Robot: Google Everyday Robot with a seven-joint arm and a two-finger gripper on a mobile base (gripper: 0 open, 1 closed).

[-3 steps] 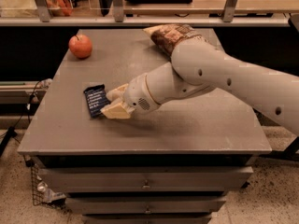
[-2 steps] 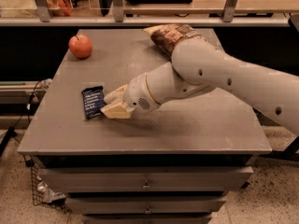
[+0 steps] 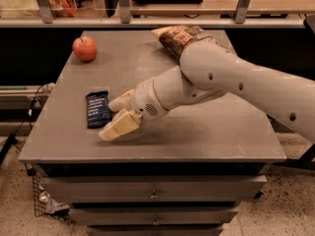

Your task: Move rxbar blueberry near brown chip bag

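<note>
We can read nothing: the pale text lines on the rxbar blueberry (image 3: 98,109), just beside the gripper (image 3: 114,117), are too small.

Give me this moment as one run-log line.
gripper: open, at rxbar blueberry | bar: flat on table, not gripped | brown chip bag: far edge, apart from bar

Gripper (image 3: 109,118), just beside the rxbar blueberry (image 3: 97,109) — matt cream plastic; its wrapper faintly glossy; table (image 3: 206,132) — smooth, matt grey.
</note>
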